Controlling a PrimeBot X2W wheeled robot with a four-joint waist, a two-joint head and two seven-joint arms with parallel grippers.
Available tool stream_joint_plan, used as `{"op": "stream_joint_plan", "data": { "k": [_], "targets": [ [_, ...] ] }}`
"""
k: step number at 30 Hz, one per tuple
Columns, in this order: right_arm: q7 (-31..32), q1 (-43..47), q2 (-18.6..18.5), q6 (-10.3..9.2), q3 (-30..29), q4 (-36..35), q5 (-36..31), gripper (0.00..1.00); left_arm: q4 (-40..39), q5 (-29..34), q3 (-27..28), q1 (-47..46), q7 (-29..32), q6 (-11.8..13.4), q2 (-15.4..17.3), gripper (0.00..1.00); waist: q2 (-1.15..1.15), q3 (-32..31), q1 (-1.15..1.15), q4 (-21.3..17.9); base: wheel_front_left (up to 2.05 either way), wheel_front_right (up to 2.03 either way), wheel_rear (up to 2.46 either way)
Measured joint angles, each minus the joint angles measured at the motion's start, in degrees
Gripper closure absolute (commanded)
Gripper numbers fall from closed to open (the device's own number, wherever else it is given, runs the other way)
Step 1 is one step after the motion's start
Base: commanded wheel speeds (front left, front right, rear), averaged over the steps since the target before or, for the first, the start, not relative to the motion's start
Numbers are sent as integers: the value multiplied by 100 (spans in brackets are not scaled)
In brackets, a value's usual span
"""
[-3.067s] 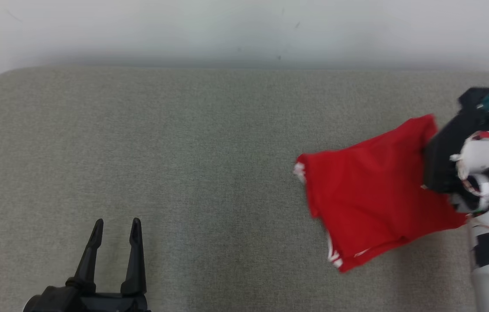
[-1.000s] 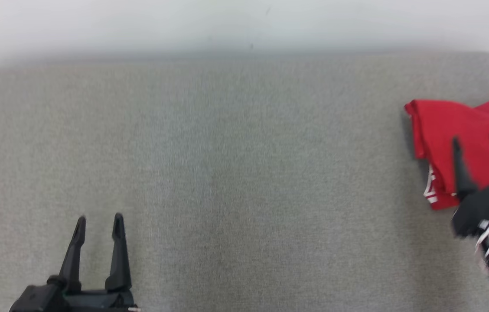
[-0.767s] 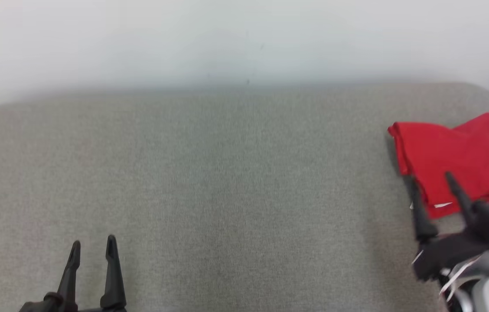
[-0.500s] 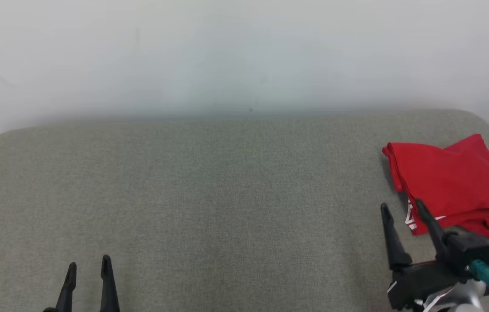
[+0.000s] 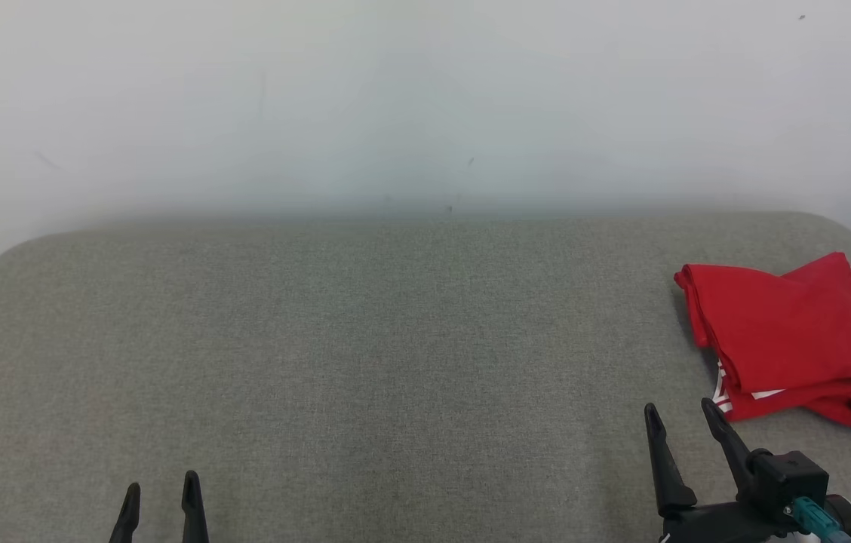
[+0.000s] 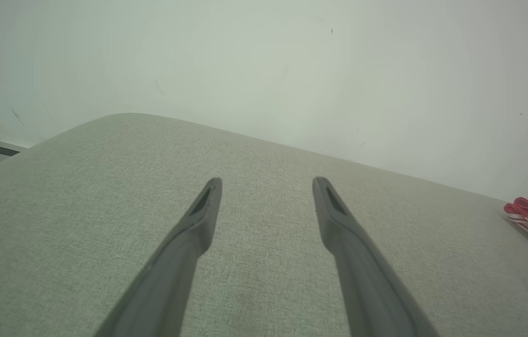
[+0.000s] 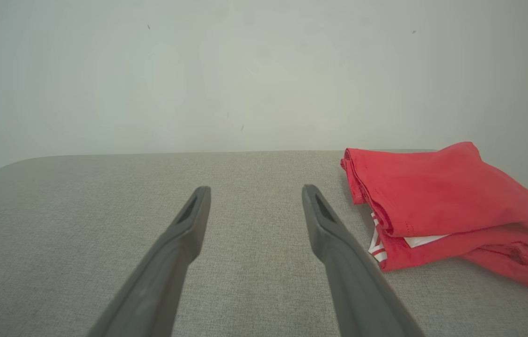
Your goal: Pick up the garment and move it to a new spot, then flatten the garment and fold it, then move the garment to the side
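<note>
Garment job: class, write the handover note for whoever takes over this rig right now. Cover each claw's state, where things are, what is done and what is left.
Left claw: open, empty, raised over the near left of the table.
Right claw: open, empty, just short of the garment, not touching it.
Garment: red, folded, lying at the table's far right end.
Done: it looks folded and set to the side.
Left: probably nothing; a lower layer sticks out at the near edge, so tidy it if wanted.
</note>
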Motion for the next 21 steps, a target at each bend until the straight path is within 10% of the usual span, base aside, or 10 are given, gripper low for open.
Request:
{"op": "stream_joint_plan", "data": {
  "k": [21],
  "targets": [
    [-30, -94, 9, 0, 194, 138, 146, 0, -49, -136, 53, -24, 0, -77, 0, 0, 0, 142, 0, -6, 0, 0, 0]
  ]
}}
